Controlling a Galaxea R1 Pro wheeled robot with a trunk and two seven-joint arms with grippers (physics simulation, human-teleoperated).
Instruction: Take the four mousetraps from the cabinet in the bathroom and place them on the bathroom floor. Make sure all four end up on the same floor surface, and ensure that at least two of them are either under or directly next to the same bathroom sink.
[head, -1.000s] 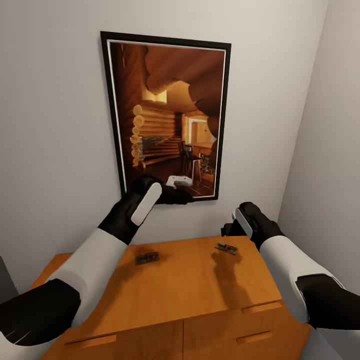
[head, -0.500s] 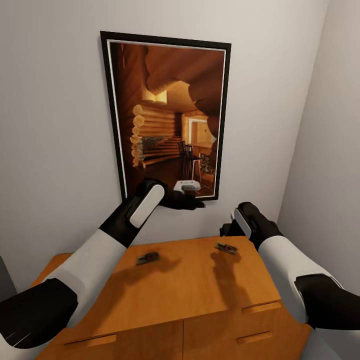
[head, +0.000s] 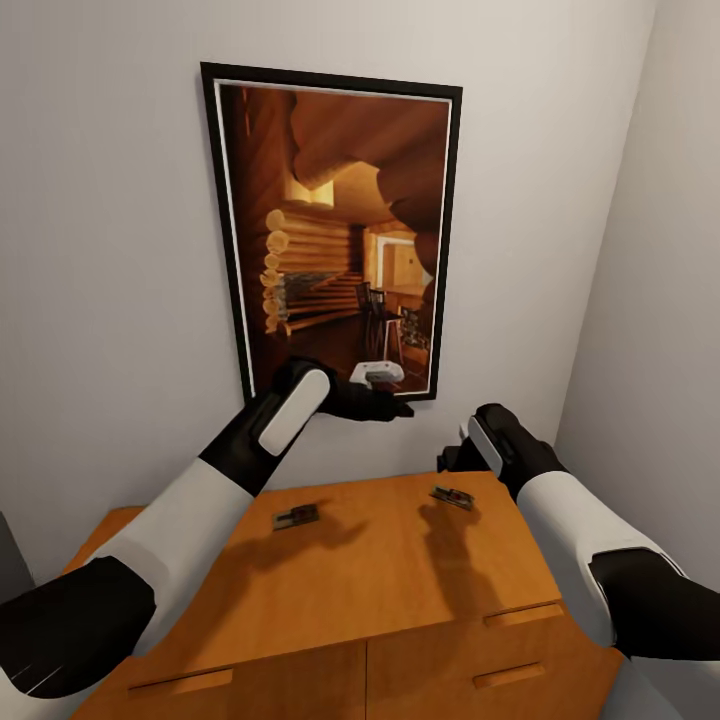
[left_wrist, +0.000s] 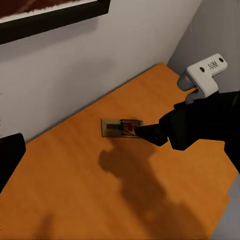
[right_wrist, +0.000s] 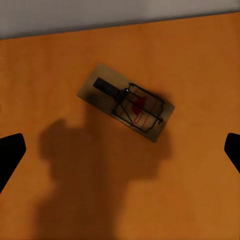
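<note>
Two mousetraps lie flat on your cabinet (head: 400, 560) top: the left mousetrap (head: 296, 516) mid-top, the right mousetrap (head: 452, 496) near the back right corner. Your left gripper (head: 385, 405) hangs empty before the framed picture (head: 335, 230); its spread is unclear. Your right gripper (head: 455, 458) hovers spread wide, empty, directly over the right mousetrap. Grey walls (head: 100, 250) meet behind.

the cabinet (head: 400, 590) is orange-brown wood, top and drawer fronts alike. each mousetrap (right_wrist: 127, 102) is a pale brown plate with dark metal parts and a small red mark; a second one (head: 296, 516) looks greyer in the head view. the arms are white with black joints, and the right gripper (left_wrist: 150, 134) is black. the walls are pale grey. the picture (head: 335, 230) has a black frame, a thin white border and warm brown and amber log tones.
</note>
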